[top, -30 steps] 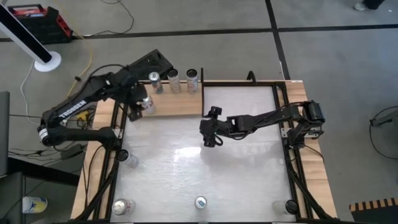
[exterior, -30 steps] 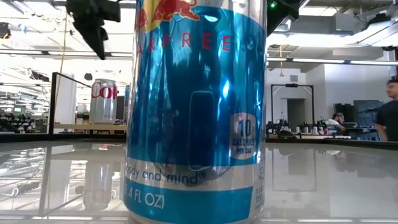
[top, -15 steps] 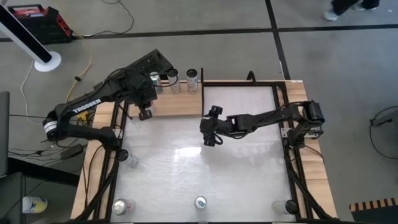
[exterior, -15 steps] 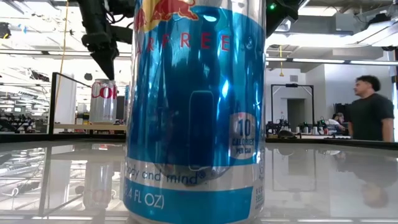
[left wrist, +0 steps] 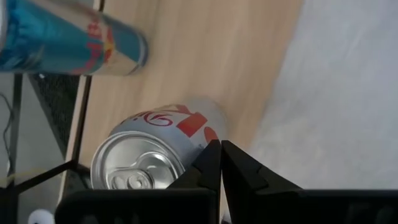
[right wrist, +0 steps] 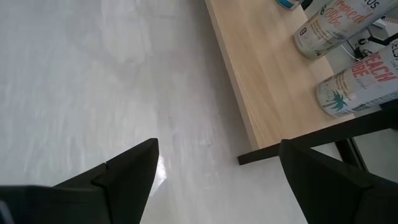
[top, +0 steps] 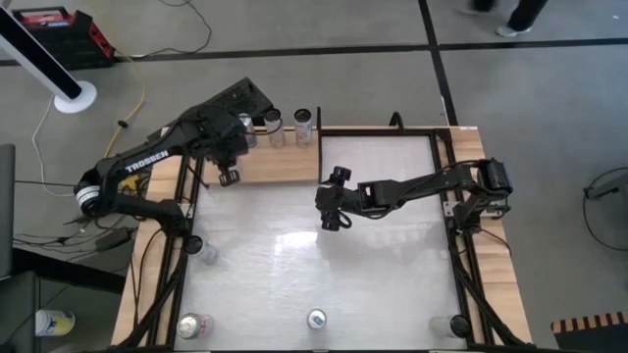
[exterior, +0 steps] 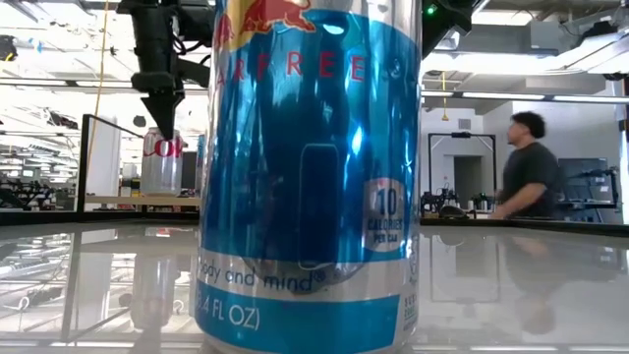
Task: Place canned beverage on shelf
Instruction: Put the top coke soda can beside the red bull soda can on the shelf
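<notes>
The pale wooden shelf (top: 285,167) lies at the table's far left. A silver and red cola can (left wrist: 155,155) stands upright on it, and also shows in the low view (exterior: 162,169). A blue can (left wrist: 68,43) and two more cans (top: 275,127) stand behind it. My left gripper (left wrist: 219,149) is shut. It points down just above and beside the cola can's top, over the shelf's left part (top: 229,177). My right gripper (top: 332,218) is open and empty above the table's middle, and also shows in its wrist view (right wrist: 217,180). My left gripper's shut fingertips (left wrist: 214,155) come from above and stand at the cola can's upper side wall (left wrist: 199,134). I cannot tell whether they touch it. The can stands upright on the shelf.
A tall blue can (exterior: 310,177) stands at the table's near edge (top: 316,319) and fills the low view. More cans stand at the near left (top: 191,324) and the left side (top: 206,252). A person (exterior: 526,167) walks in the room behind.
My left gripper has gone toward the table's right edge and down, and now stands close by the cola can's top. The can has stayed upright in place on the shelf. My right arm has kept still. The person in the background has walked across the room.
</notes>
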